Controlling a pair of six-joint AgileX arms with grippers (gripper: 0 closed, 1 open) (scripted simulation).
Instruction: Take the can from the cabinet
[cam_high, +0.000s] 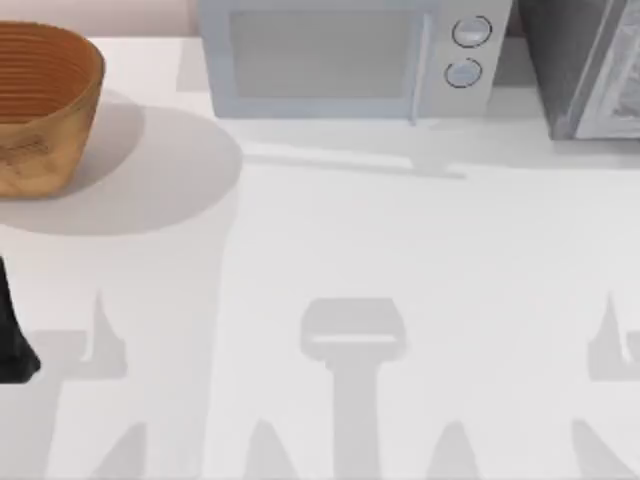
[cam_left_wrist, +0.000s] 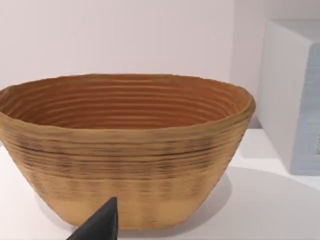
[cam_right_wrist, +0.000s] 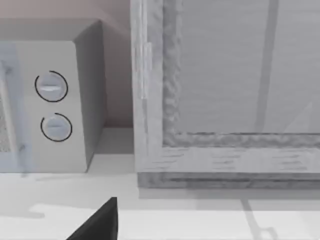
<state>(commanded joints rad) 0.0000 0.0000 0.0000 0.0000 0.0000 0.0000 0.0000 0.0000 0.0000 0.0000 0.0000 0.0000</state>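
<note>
Bright, even light is washing over my white desk (cam_high: 400, 250). Soft grey shadows are lying beside the woven basket (cam_high: 40, 105) and under the microwave (cam_high: 350, 60), and arm-shaped shadows are falling along the near edge.

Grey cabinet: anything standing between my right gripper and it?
Nothing visible on the white table between the right gripper and the large grey box-like cabinet. Its pale speckled panel looks shut, screening the inside. Left gripper sits by the woven basket.

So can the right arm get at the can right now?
Probably not yet: the cabinet beside the microwave looks shut, its speckled front panel closing it off. The right tool faces it.
</note>
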